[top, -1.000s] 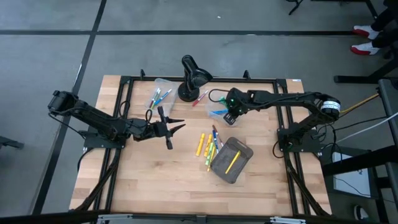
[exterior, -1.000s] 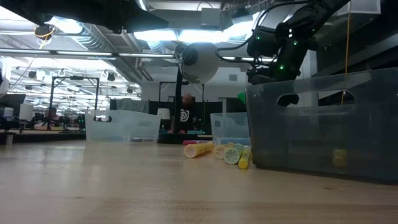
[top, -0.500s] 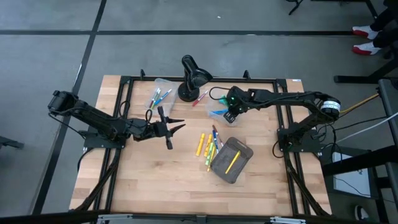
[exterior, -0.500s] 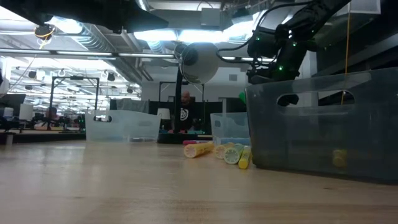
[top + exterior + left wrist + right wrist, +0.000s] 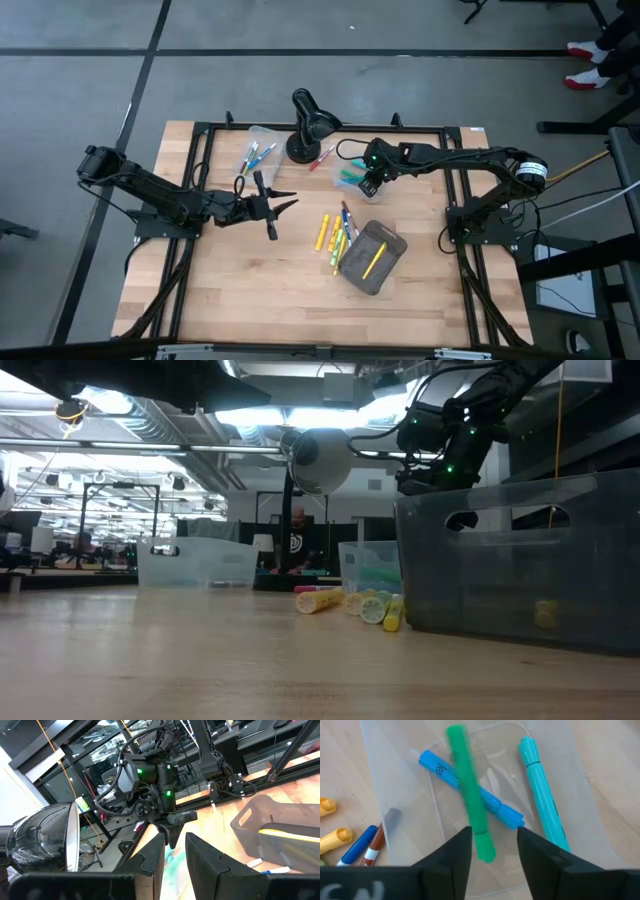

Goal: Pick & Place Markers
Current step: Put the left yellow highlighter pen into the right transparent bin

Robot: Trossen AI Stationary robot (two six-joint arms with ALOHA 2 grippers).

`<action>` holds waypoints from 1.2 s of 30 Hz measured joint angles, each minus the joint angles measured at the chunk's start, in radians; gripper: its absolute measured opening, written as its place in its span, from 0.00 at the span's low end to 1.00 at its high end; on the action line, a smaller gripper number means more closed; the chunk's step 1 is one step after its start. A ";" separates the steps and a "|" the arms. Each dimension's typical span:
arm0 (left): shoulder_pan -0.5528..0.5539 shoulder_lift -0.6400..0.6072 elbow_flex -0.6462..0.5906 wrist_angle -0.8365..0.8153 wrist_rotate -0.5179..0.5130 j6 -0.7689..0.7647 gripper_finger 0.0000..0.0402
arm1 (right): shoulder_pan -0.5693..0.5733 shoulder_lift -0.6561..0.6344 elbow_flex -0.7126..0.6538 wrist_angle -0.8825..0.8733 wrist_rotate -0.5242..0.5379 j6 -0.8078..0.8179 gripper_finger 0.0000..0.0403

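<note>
My right gripper [image 5: 492, 832] hangs open over a small clear tub [image 5: 400, 785] near the table's far middle [image 5: 350, 180]. A green marker [image 5: 469, 795] shows blurred below the fingers, over a blue marker [image 5: 440, 770] and beside a teal marker [image 5: 540, 795] lying in the tub. Several loose markers [image 5: 335, 235], yellow, blue and red, lie on the wood at mid-table. My left gripper [image 5: 283, 205] waits open at mid-left, pointing level toward the right arm, with nothing between its fingers [image 5: 150, 857].
A black desk lamp [image 5: 310, 120] stands at the far middle, with a red marker [image 5: 322, 157] lying beside it. A second clear tub [image 5: 258, 150] holding markers is left of the lamp. A grey bin [image 5: 372, 257] with a yellow marker inside sits right of the loose markers.
The green marker has left my right gripper and dropped into the clear tub under it, where green now shows in the high and low views. Both arms have stayed where they were.
</note>
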 joint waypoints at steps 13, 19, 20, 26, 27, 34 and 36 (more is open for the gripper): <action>0.003 0.000 0.000 0.015 -0.001 0.102 0.18 | 0.000 0.000 0.000 0.000 0.000 0.003 0.43; 0.064 -0.062 0.001 0.009 0.276 -0.061 0.18 | 0.000 0.000 0.000 -0.002 0.000 0.003 0.43; 0.091 -0.097 0.001 -0.028 0.381 -0.093 0.18 | 0.000 0.000 0.000 -0.003 0.000 0.003 0.43; 0.283 -0.277 -0.003 -0.317 0.807 -0.261 0.18 | 0.000 0.000 0.000 -0.005 0.000 0.003 0.43; 0.297 -0.286 -0.013 -0.320 0.832 -0.271 0.18 | 0.000 0.000 0.000 -0.005 0.000 0.003 0.43; 0.371 -0.348 -0.057 -0.300 1.073 -0.290 0.18 | 0.000 0.000 -0.001 -0.004 0.000 0.000 0.43; 0.407 -0.377 -0.085 -0.272 1.133 -0.304 0.18 | 0.000 0.000 -0.001 -0.005 0.000 -0.001 0.43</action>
